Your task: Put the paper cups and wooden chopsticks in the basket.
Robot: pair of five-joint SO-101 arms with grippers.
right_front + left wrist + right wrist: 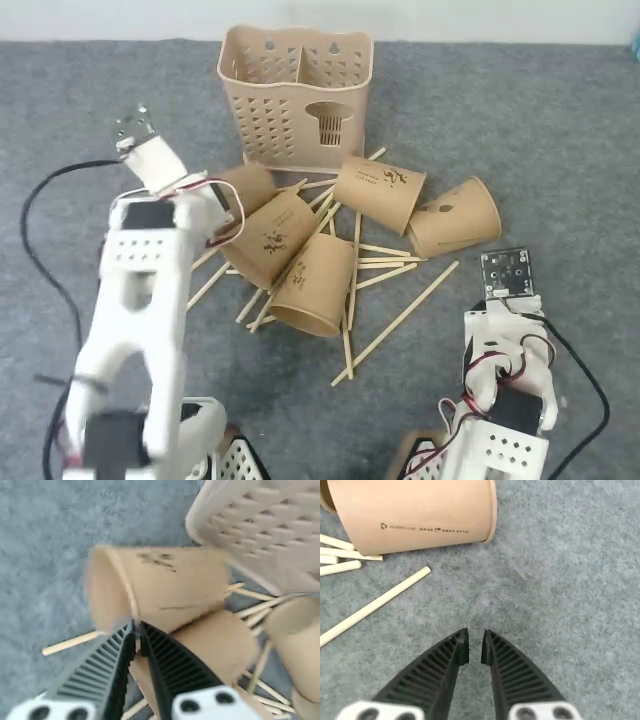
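Nearest us, the right gripper (475, 647) hangs low over bare bench (570, 580), its fingers all but pressed together with nothing between them. A loose chopstick (375, 605) and the rightmost cup (415, 515), on its side, lie just beyond it.

Further in sits the heap: five paper cups (315, 285) tipped over across a scatter of wooden chopsticks (395, 320), with several sticks trapped beneath them. At the heap's far left edge the left gripper (136, 630) has its fingers pinching the rim of the held cup (160, 587), which lies near the basket's foot and touches a neighbouring cup.

Farthest off, the basket (270, 120) stands upright, and we see nothing in it yet.

We judge the grip the weak point. It is a thin pinch on soft paper, so the rim may crumple or slide free as the cup rises. The cup leans on its neighbour and a stick runs under it, so a lift could drag both along. The basket stands close and looks light, so a wide swing might knock it over, and its inner divider could catch the cup on the way in
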